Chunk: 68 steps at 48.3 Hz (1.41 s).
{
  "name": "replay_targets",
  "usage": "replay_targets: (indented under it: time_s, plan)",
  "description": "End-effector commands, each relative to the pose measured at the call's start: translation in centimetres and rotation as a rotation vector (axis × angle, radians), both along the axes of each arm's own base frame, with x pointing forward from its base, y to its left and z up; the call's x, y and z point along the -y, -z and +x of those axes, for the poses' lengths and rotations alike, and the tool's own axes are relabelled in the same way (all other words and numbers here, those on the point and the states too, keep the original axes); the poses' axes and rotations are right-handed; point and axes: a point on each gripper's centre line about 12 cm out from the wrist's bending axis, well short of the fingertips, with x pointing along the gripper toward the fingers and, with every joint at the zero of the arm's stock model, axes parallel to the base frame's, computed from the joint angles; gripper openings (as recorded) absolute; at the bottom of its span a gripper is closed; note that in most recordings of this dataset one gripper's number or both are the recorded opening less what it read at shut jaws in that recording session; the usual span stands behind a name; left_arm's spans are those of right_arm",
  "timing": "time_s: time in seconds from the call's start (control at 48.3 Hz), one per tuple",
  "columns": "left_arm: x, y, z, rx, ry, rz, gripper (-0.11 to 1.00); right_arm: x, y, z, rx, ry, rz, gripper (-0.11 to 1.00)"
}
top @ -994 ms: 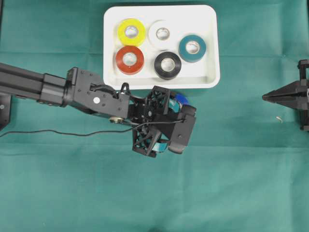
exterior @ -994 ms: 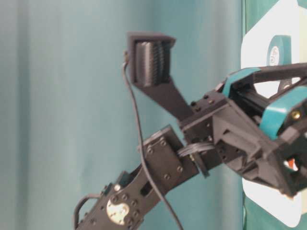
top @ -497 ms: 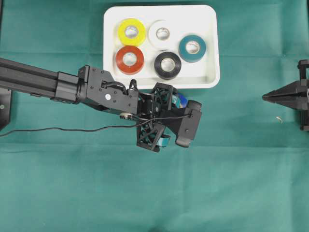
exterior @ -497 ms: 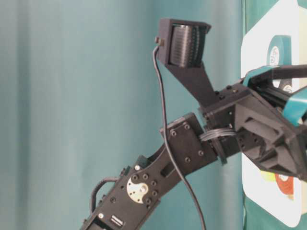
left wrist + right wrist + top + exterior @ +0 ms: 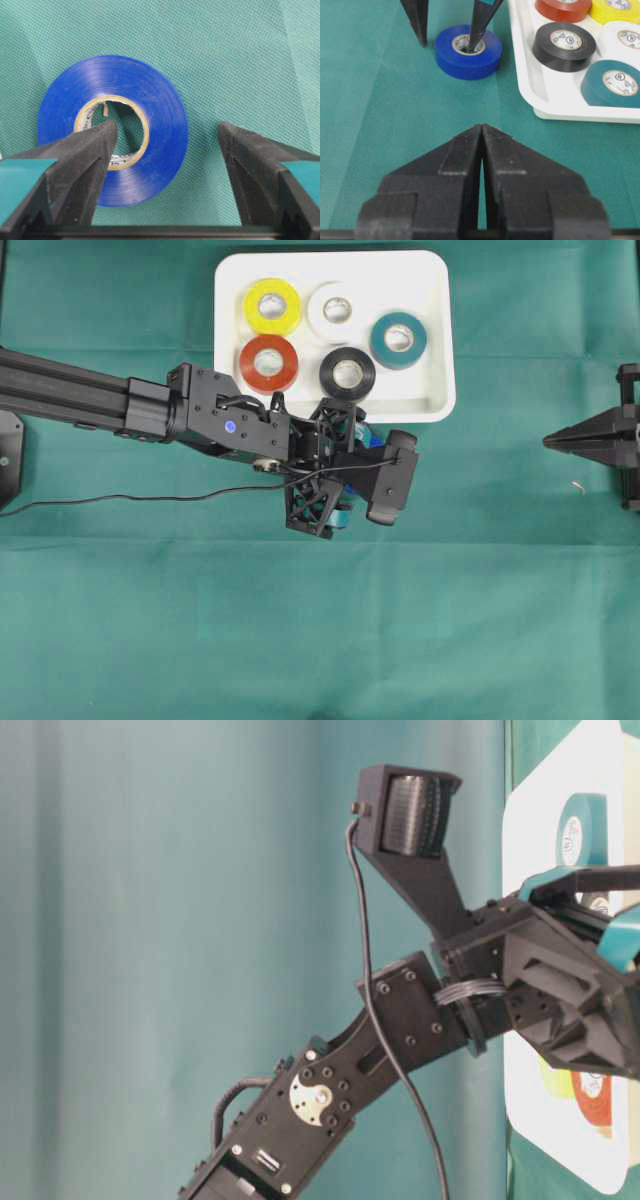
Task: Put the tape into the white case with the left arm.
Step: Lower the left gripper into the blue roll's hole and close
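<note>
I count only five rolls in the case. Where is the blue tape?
In the right wrist view the blue tape lies on the green cloth, left of the white case, with one left hand finger in its core.

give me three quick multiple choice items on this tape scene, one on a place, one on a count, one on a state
1. Where is the blue tape roll?
A. in the white rectangular plastic case
B. on the green cloth beside the case
C. stacked on another roll

2. How many rolls lie in the white case?
A. three
B. five
C. six

3. How is the left gripper?
A. open, one finger in the roll's core
B. shut beside the roll
C. open, far from the roll

Answers: 1 B, cloth surrounds it; 2 B, yellow, white, teal, red, black; 3 A, fingers straddle the roll's wall.
</note>
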Motion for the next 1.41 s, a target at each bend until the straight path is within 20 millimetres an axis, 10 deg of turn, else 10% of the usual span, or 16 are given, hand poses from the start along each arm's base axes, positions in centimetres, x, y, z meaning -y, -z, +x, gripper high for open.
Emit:
replay_targets:
  time_s: [0.0, 0.269, 0.497, 1.387]
  plan:
    - [-0.1, -1.0, 0.2, 0.026, -0.002, 0.000, 0.83, 0.0, -0.4, 0.2, 0.014, 0.000, 0.000, -0.09]
    - [0.1, -1.0, 0.2, 0.025, 0.005, 0.001, 0.77, 0.0, -0.4, 0.2, 0.014, 0.001, 0.000, -0.09]
    - [0.4, -0.9, 0.1, 0.023, 0.015, 0.005, 0.26, 0.0, -0.4, 0.2, 0.014, 0.000, 0.000, -0.09]
    - [3.3, -8.4, -0.5, 0.063, 0.083, 0.004, 0.26, 0.0, -0.4, 0.2, 0.014, 0.000, 0.000, -0.09]
